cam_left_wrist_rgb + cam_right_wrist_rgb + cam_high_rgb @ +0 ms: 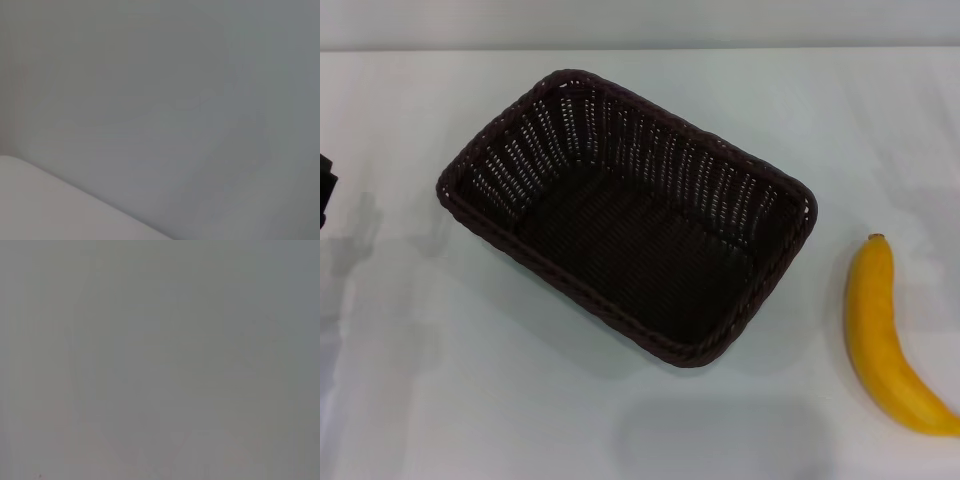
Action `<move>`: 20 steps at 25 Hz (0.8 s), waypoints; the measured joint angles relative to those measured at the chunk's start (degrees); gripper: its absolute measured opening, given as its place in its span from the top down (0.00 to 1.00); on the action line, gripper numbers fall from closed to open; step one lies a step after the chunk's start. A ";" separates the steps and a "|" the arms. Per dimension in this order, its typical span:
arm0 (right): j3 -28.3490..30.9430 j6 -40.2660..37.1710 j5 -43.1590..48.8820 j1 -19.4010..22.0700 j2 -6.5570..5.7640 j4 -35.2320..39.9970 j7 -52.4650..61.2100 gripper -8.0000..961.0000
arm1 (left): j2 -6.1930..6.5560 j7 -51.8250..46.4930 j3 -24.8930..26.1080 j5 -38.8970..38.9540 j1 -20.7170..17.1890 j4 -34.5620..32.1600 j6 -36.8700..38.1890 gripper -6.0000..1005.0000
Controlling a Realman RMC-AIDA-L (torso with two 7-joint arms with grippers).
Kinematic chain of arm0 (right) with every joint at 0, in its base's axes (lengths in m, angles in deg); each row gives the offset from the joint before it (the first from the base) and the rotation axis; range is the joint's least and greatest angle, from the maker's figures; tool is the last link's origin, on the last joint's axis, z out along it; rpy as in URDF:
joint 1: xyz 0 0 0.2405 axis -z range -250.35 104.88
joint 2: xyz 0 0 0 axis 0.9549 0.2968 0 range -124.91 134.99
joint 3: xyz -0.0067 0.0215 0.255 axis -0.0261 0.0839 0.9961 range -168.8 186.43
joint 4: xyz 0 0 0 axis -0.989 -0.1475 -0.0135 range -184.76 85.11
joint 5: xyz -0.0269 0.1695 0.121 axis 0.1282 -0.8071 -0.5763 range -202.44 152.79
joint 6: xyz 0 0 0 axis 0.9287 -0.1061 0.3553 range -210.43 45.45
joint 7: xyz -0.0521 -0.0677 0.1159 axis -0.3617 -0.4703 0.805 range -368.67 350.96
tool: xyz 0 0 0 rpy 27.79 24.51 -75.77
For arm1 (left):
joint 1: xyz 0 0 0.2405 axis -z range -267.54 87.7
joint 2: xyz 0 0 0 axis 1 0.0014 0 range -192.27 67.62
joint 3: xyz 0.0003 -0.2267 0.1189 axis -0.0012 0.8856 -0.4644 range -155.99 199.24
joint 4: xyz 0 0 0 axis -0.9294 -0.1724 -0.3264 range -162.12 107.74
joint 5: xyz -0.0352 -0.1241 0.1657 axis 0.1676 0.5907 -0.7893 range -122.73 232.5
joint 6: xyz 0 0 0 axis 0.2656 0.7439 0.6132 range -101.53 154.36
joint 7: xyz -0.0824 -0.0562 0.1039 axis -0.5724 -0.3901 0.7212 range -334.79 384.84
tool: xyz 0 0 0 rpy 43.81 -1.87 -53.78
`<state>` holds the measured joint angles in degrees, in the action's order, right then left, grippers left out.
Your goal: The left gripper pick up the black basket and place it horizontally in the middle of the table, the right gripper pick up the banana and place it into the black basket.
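While the dark woven wicker black basket (625,215) sat skewed and empty mid-table (440,380), the smooth yellow curved banana (888,335) lay well apart at its right; only a black sliver of the left gripper (326,190) showed at the edge, jaws impossible to judge.
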<state>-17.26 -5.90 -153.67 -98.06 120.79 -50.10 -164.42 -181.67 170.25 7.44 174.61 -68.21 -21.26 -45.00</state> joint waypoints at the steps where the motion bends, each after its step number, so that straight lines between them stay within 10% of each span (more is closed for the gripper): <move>1: 0.00 -0.03 -0.02 -0.01 0.00 0.05 0.00 0.12 | 0.00 0.00 0.00 -0.01 0.00 0.01 0.00 0.12; 13: 0.06 -0.14 -0.45 -0.05 -0.23 0.30 0.00 0.12 | 0.16 -5.30 -0.02 -0.05 1.24 -0.83 -0.74 0.13; 20: 0.06 0.25 -0.35 -0.41 -0.22 0.38 0.00 0.12 | 0.53 -24.36 -3.50 -5.51 2.69 -10.97 0.84 0.13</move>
<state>-17.19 -5.65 -154.02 -98.47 120.57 -49.72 -164.42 -181.14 145.90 3.94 169.10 -65.53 -32.23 -44.16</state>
